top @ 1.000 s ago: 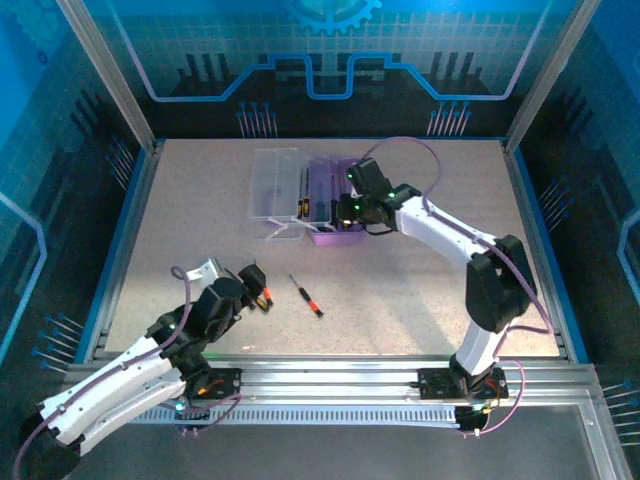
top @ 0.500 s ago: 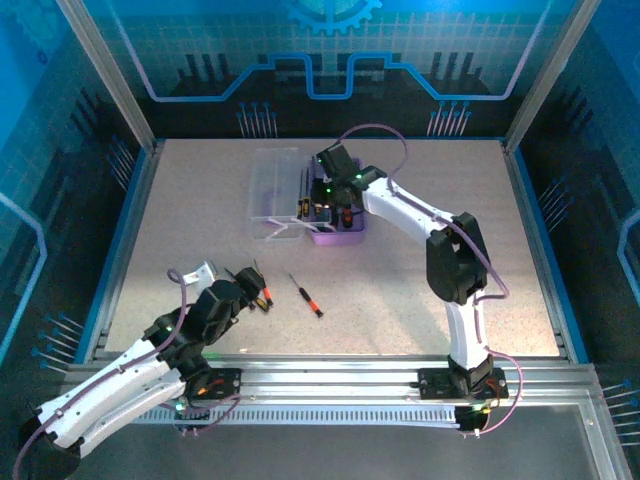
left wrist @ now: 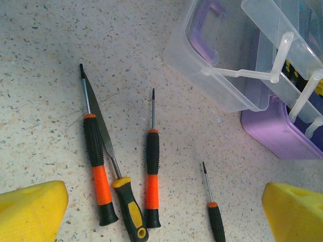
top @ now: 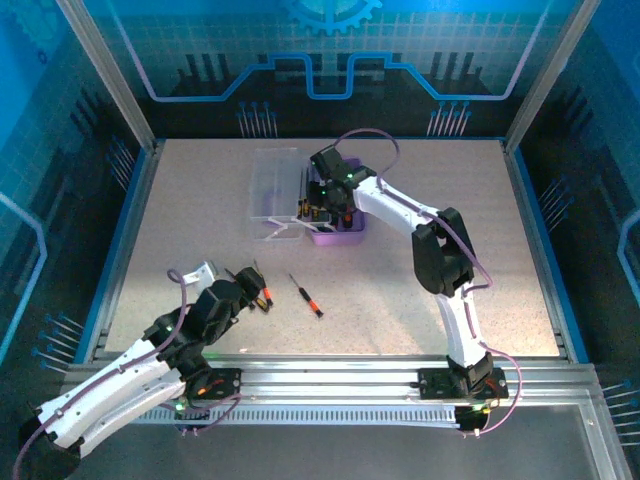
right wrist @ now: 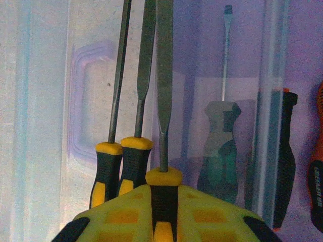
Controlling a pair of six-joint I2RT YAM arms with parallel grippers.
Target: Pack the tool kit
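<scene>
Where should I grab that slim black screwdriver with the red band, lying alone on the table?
Take the slim black screwdriver by its thicker handle, at the near end, from straight above, jaws across its length. It lies flat, nothing touching it, so both sides look free.

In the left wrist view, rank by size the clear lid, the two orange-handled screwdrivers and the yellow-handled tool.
1. clear lid, largest by far.
2. left orange-handled screwdriver and yellow-handled tool, about alike.
3. middle orange-handled screwdriver, slightly shorter.
</scene>
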